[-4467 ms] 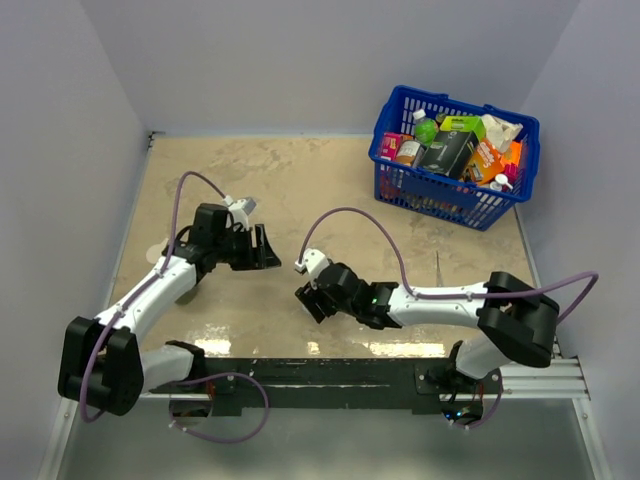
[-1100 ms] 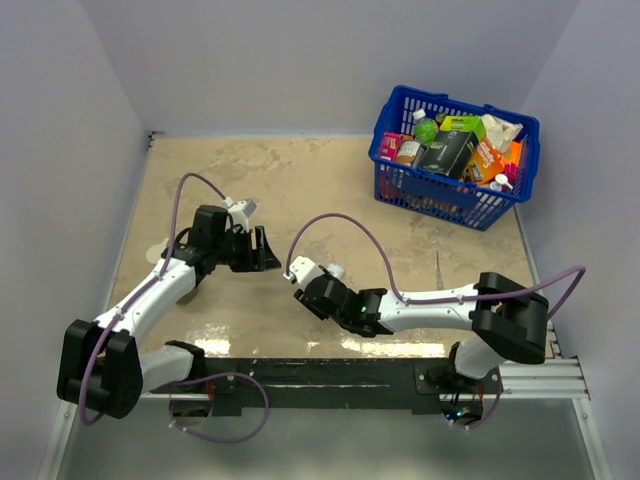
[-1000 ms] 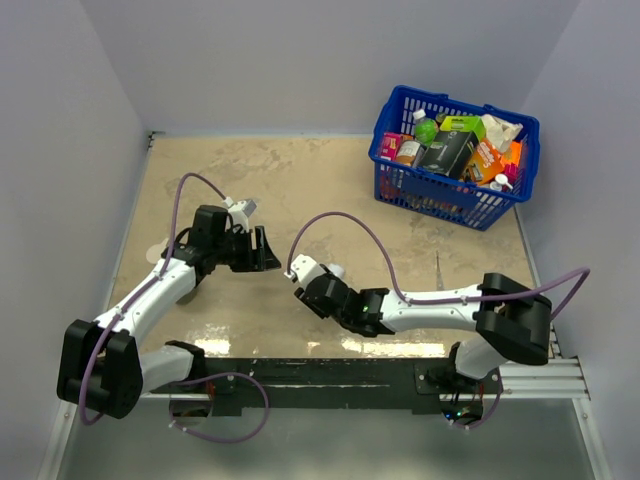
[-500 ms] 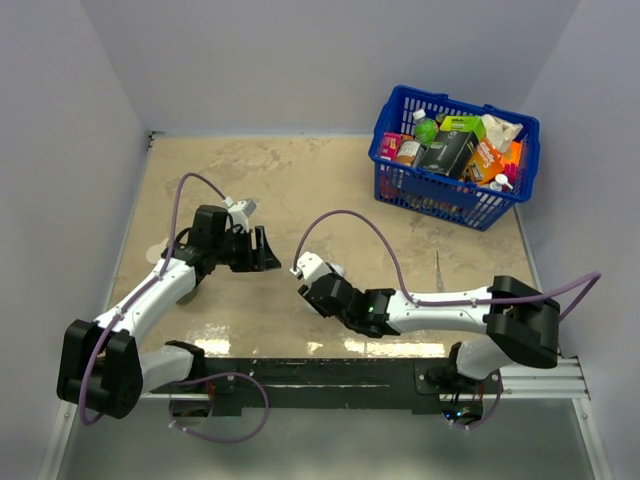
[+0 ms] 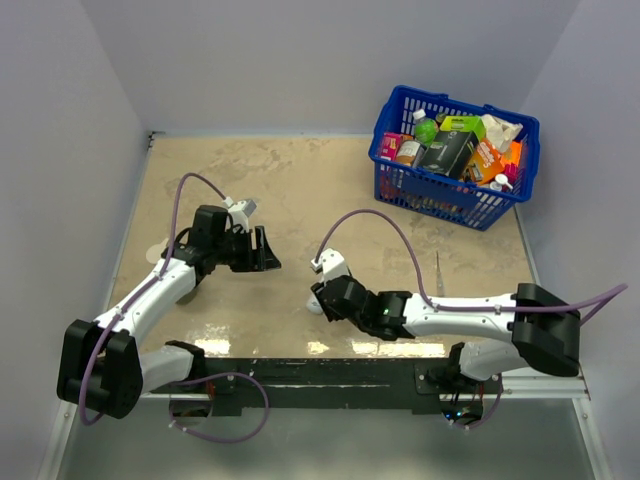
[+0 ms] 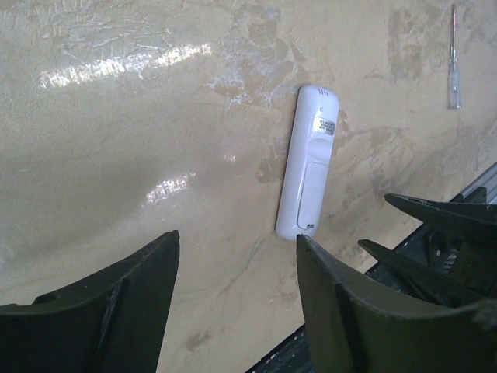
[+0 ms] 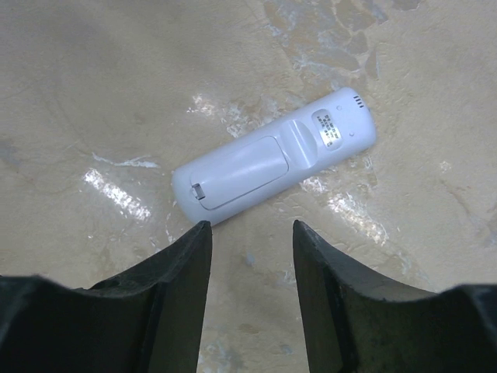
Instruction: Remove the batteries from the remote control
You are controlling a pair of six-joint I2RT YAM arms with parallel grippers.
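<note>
A: So, how is the right gripper (image 7: 250, 230) set?
B: Its jaws are parted and empty, poised just over the remote (image 7: 268, 158), which is laid back-up on the table (image 7: 78, 93).
A: And the left gripper (image 6: 237, 241)?
B: Likewise parted, nothing held, farther off.
A: Which step is judged in hand?
B: The cover's (image 7: 237, 171) removal. It is shut, batteries hidden; the end by the jaws must be pressed and slid off.

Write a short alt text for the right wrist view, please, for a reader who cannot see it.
A slim white remote control lies back side up and slanted on a glossy beige table, with its battery cover in place. The right gripper hangs open just short of the remote's cover end, touching nothing.
</note>
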